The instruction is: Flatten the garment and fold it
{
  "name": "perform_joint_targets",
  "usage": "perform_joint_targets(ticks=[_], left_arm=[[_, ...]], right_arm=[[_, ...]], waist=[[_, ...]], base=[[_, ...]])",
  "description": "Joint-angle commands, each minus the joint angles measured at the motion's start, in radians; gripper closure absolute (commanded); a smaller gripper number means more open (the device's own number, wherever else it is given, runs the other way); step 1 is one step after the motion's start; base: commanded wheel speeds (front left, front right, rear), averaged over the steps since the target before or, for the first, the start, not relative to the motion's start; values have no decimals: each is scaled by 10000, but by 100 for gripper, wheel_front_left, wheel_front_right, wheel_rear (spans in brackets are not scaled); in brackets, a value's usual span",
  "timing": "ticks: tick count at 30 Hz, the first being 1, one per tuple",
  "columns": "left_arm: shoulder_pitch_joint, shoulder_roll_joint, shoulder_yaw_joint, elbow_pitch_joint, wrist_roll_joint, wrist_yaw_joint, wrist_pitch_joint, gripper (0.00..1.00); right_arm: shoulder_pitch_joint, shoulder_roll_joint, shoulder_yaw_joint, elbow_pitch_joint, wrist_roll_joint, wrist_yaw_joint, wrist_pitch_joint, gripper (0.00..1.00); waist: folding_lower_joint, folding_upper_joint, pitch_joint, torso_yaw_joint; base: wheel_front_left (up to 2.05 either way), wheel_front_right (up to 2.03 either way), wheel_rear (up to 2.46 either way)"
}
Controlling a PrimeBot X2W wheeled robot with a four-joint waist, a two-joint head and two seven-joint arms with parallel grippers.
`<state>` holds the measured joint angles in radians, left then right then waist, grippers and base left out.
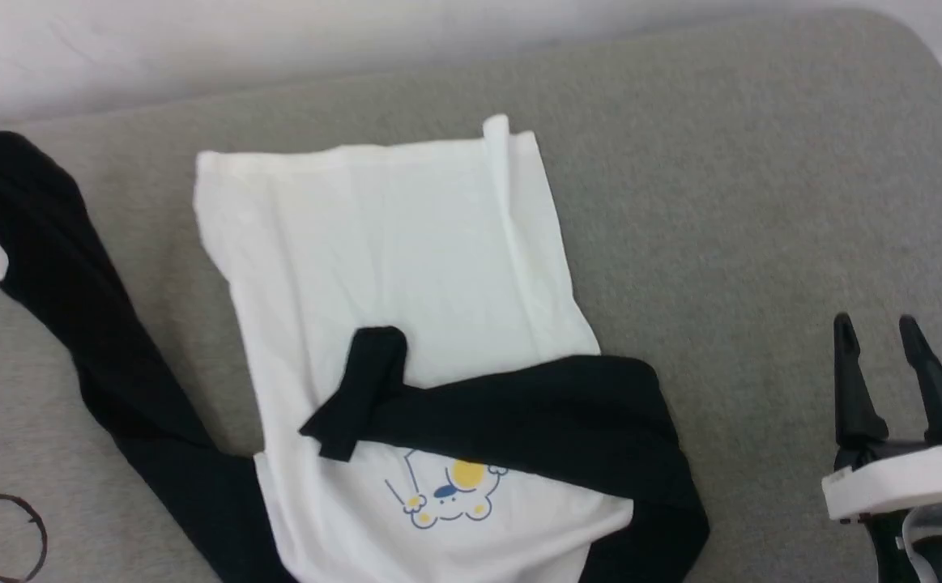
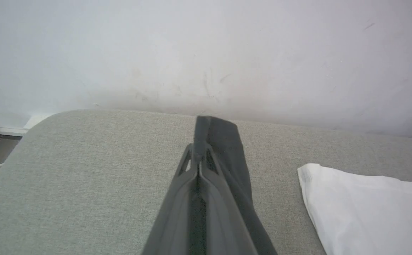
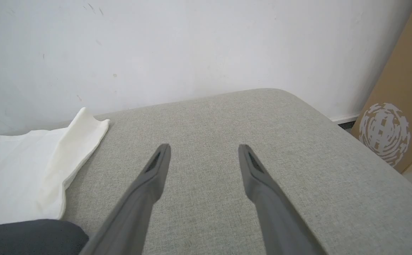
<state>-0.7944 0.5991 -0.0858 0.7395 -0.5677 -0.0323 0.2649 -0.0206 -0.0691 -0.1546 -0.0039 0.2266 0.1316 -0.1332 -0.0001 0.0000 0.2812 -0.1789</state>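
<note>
The garment point(image 1: 390, 267) lies spread on the grey padded surface, its white body flat and the hem at the far side. The small yellow-and-blue print point(image 1: 450, 486) is near the front edge. One black sleeve point(image 1: 519, 421) is folded across the chest. The other black sleeve point(image 1: 74, 308) stretches out to the far left. My left gripper point(image 2: 199, 156) is shut on the end of that sleeve point(image 2: 223, 141), held well above the surface. At the lower right, my right gripper point(image 1: 878, 332) stands open over bare fabric, right of the garment, with nothing between its fingers point(image 3: 156, 170).
The grey padded surface point(image 1: 762, 202) ends in a rounded corner at the far right and meets a white wall point(image 1: 276, 40) behind. A thin dark cable point(image 1: 9, 526) loops at the lower left. A brown cardboard box point(image 3: 400, 106) stands beyond the right edge.
</note>
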Motion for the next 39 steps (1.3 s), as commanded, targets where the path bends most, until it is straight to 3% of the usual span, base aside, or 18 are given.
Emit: perform_joint_targets(ticks=[1,10,17,24,27,32,39], left_arm=[[414,-70,141,-256,-67,138,-363,100],[1757,-424,92,-2691,31,801,-780,100],[2710,-1348,-618,-5753,347,1704,-364,100],[3435,-2636,-2202,-7984,1007,2515,284,100],[3445,-3101,-2708,-8182,1199,2681,345,100],[3343,-4422,-3823,-7817,1328,2822,197,100],[3221,-5332,-5486,-6426,1458,2653,-130,100]], right_arm=[[198,12,-38,21,-79,-9,58,0],[850,103,-129,-94,-123,-9,315,0],[1065,149,34,-205,-111,-9,461,0],[1137,167,133,-258,-32,-9,483,0],[1124,170,217,-259,-5,-9,496,0],[989,173,420,-220,73,-9,485,0],[793,70,543,-87,199,-9,455,0]], waist=[[1,0,-1267,771],[1,0,-2345,1251],[1,0,-2645,1272],[1,0,-2559,1109],[1,0,-2455,1031],[1,0,-2137,788],[1,0,-1701,391]], base=[[0,0,0],[0,0,0],[0,0,0],[0,0,0],[0,0,0],[0,0,0],[0,0,0]])
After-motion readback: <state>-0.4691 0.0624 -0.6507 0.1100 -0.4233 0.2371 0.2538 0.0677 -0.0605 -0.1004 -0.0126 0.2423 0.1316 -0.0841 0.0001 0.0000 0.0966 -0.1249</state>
